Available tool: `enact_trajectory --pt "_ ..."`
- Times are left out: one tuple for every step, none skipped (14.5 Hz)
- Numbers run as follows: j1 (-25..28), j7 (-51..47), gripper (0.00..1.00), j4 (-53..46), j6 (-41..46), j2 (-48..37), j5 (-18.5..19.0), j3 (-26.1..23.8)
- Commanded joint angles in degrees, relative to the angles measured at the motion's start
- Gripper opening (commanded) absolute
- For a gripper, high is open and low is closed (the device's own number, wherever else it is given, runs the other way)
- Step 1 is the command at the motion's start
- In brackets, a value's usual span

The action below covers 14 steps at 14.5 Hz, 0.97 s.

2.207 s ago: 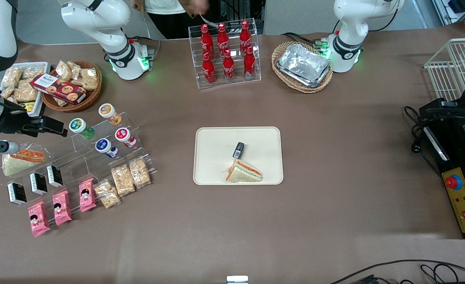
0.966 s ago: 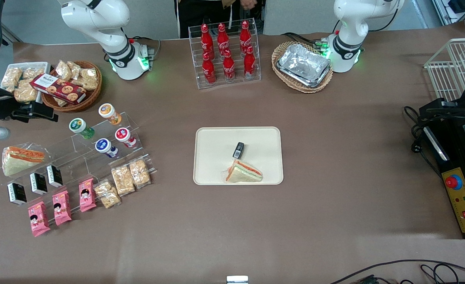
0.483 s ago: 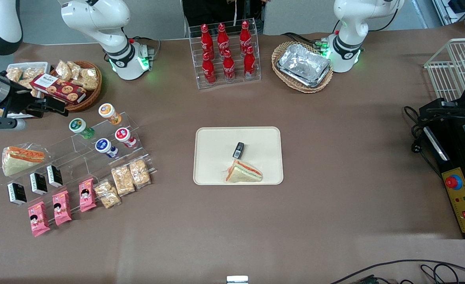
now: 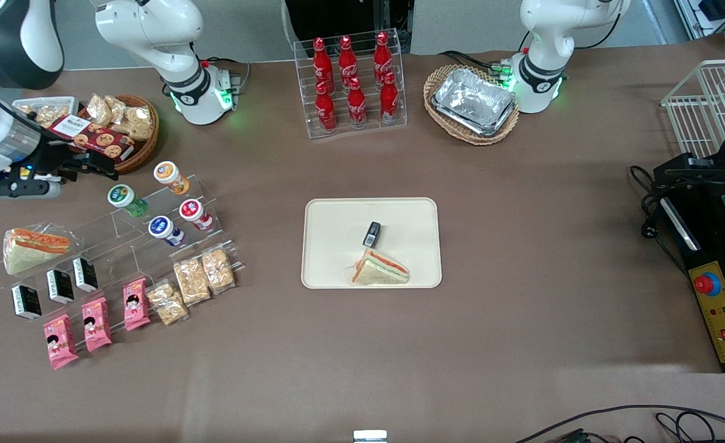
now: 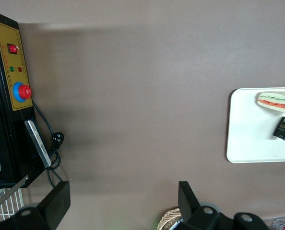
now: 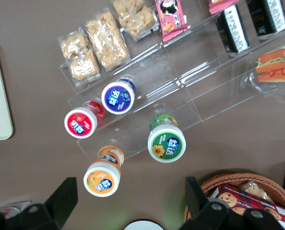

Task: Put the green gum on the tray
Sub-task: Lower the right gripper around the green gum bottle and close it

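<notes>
The green gum is a small bottle with a green body and a white lid with a green label. It stands on the top step of a clear acrylic rack, beside the orange-lidded bottle. In the right wrist view the green gum shows lid-up, between my fingers' lines. My gripper hangs open and empty above the table, a little farther from the front camera than the gum, by the wicker basket. The cream tray lies mid-table and holds a sandwich and a small black box.
The rack also holds the blue-lidded bottle, the red-lidded bottle, snack packs and black boxes. A wicker basket of cookies stands close to my gripper. A cola bottle rack and a basket of foil trays stand farther back.
My gripper has swung away from the front camera and then sideways toward the gum rack, ending near the wicker basket. The bottles and the tray have not moved.
</notes>
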<state>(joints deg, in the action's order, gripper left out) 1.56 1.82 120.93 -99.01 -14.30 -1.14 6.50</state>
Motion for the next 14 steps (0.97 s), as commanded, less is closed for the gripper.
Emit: enact_trajectory --pt "-0.15 1.6 1.0 4.58 -3.03 -1.79 2.18 -0.09" --pt "-0.24 3.26 1.0 5.01 -3.46 -1.35 2.63 0.0" --pt "-0.33 4.93 1.0 5.71 -4.25 -1.0 2.63 0.09" --pt "-0.33 5.65 1.0 6.68 -5.13 -0.99 2.63 0.18" --pt "-0.33 6.18 1.0 7.82 -6.1 -1.08 2.63 0.61" --pt "-0.33 6.88 1.0 8.96 -7.24 -1.17 2.63 1.05" --pt "-0.33 8.62 1.0 9.76 -8.29 -1.08 2.63 1.66" --pt "-0.33 10.3 1.0 10.46 -9.35 -1.0 2.63 2.54" --pt "-0.33 11.01 1.0 10.99 -10.05 -0.82 2.63 3.16" --pt "-0.33 11.36 1.0 11.17 -10.23 -0.64 2.63 3.43" --pt "-0.33 11.37 1.0 11.26 -10.24 -0.64 2.63 3.43" --pt "-0.33 11.37 1.0 11.26 -10.24 -0.56 2.63 3.52" --pt "-0.33 11.37 1.0 11.26 -10.32 -0.12 2.63 3.52" --pt "-0.33 11.37 1.0 11.26 -10.76 0.49 2.63 3.52"
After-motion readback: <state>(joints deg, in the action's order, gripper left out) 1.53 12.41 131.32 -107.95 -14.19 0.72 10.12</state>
